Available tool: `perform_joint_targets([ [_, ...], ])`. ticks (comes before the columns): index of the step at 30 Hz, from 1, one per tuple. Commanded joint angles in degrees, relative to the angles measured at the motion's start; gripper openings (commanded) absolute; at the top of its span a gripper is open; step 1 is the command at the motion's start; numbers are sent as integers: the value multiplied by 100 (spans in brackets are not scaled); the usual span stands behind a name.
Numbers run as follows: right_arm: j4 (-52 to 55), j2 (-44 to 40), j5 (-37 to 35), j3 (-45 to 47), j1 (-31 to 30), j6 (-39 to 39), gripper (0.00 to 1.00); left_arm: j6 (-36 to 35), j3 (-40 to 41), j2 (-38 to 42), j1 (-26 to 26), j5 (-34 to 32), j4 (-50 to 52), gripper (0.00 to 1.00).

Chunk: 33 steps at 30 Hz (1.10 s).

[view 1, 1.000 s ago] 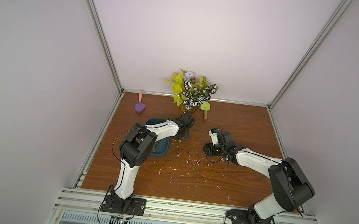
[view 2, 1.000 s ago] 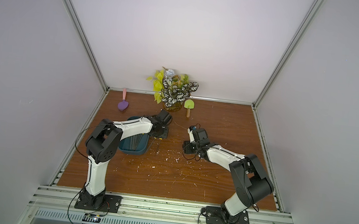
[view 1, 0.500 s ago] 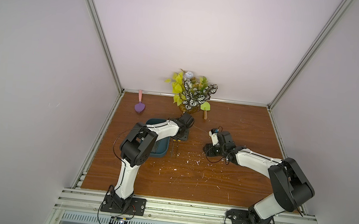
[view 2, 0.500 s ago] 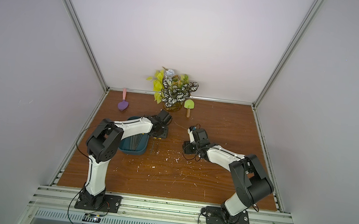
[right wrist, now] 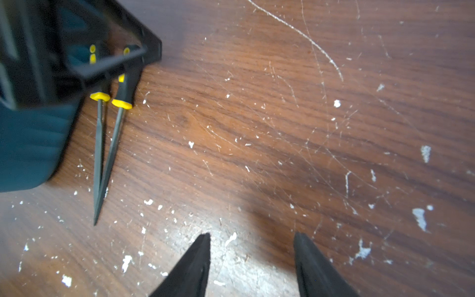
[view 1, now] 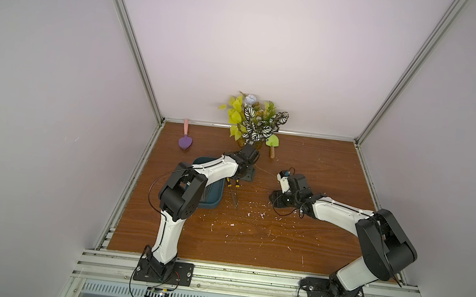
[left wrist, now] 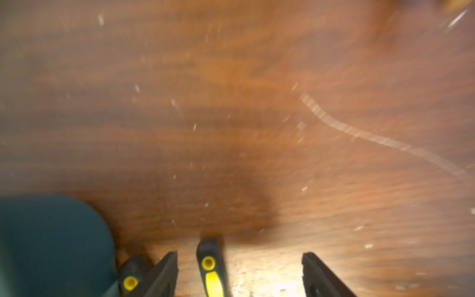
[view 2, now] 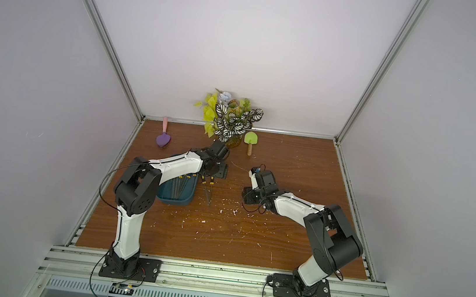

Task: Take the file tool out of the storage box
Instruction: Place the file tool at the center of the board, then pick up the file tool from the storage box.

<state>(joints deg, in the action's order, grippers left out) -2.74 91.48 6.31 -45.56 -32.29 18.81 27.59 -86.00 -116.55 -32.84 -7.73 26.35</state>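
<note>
- Files (right wrist: 98, 144): lie on surface (right wrist: 282, 128) beside box (right wrist: 30, 144), tips meeting.
- Left tool (left wrist: 239, 255): stands apart astride one handle, clamps nothing.
- Right tool (right wrist: 252, 237): stands apart, empty.

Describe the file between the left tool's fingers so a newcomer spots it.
Find the dark teal storage box on the wooden table. Two yellow-collared files lie beside it, tips converging. Yours is the outer file, farther from the box, its handle between the fingers of the open left tool.
</note>
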Motion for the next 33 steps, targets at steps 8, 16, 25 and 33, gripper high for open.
perform_joint_targets([
  [8, 28, -98, -7, -175, -41, -106, 57, -78, 172, 1427, 5, -569, 624, 77],
  [16, -94, -2, 94, -136, -49, -66, 57, -351, 1492, 2400, 900, -452, 612, 67],
  [25, -193, 70, 116, -91, -58, 0, 57, -574, 1665, 1968, 1333, -181, 600, 52],
  [33, -228, 114, 96, 5, -58, 26, 57, -501, 2010, 1810, 1298, -51, 569, 41],
])
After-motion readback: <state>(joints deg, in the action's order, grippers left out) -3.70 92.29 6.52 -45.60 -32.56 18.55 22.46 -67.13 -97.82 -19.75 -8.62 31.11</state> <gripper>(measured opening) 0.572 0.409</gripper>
